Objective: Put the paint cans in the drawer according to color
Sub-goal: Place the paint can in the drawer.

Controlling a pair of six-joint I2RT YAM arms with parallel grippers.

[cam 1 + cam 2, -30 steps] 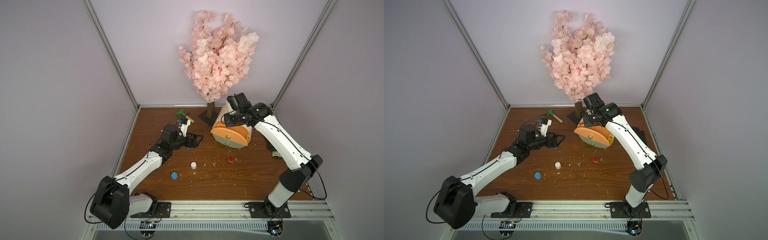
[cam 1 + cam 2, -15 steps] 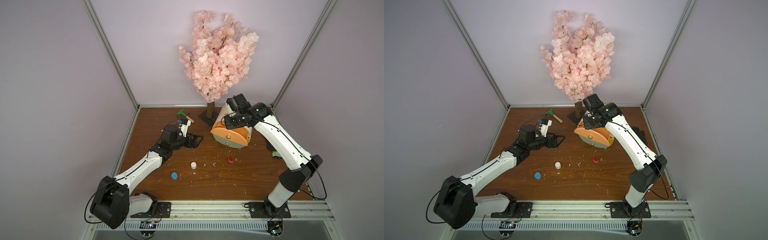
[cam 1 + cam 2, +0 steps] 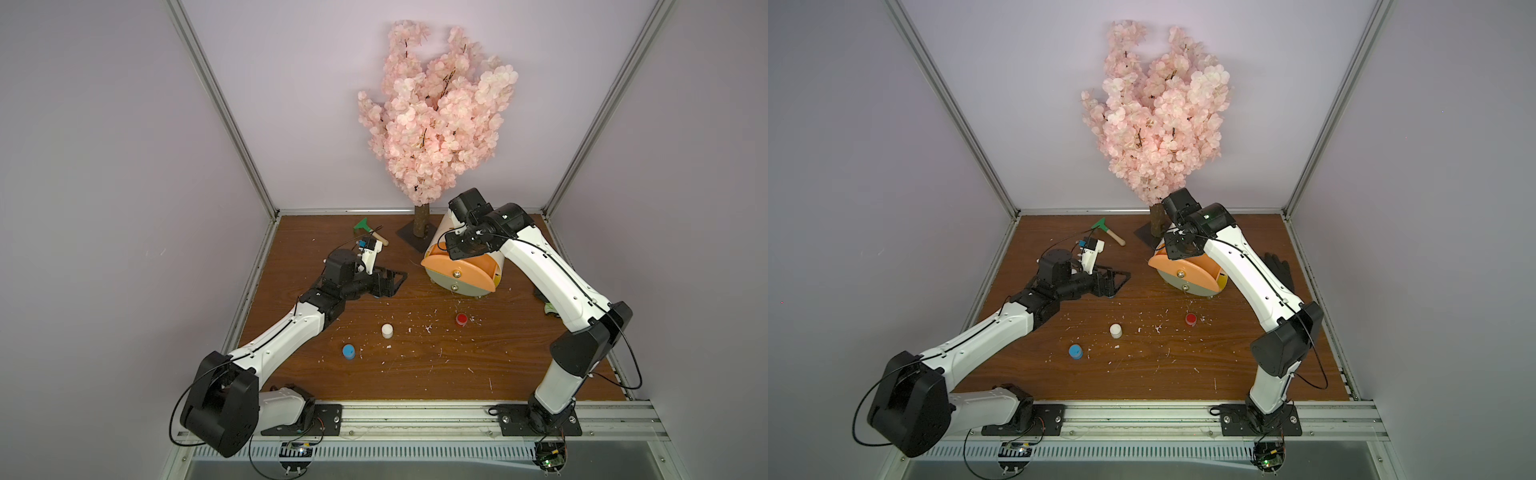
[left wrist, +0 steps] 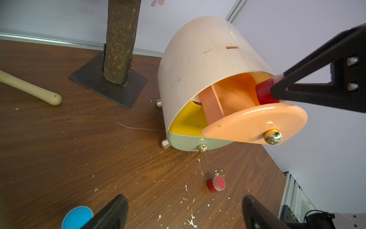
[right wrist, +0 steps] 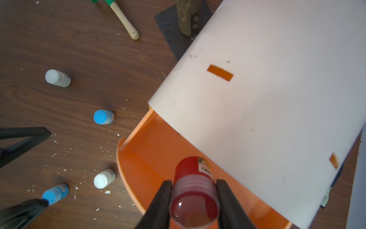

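The cream drawer cabinet (image 3: 441,226) (image 4: 198,65) has its top orange drawer (image 3: 459,270) (image 3: 1183,266) (image 5: 150,158) pulled open. My right gripper (image 5: 194,183) (image 3: 451,249) is shut on a red paint can (image 5: 193,170) (image 4: 264,93), holding it inside the drawer's open mouth. A second red can (image 3: 461,319) (image 4: 216,184), a white can (image 3: 387,330) and a blue can (image 3: 348,351) stand on the table in front. My left gripper (image 4: 184,198) (image 3: 390,282) hangs open and empty well above the table, left of the cabinet. Another blue can (image 4: 77,217) stands on the table beneath that gripper.
A pink blossom tree on a dark base plate (image 3: 409,237) stands behind the cabinet. A green-headed toy tool with a wooden handle (image 3: 376,235) lies at the back left. The right wrist view shows one more white can (image 5: 57,78) to the left. White crumbs litter the wooden table (image 3: 436,365).
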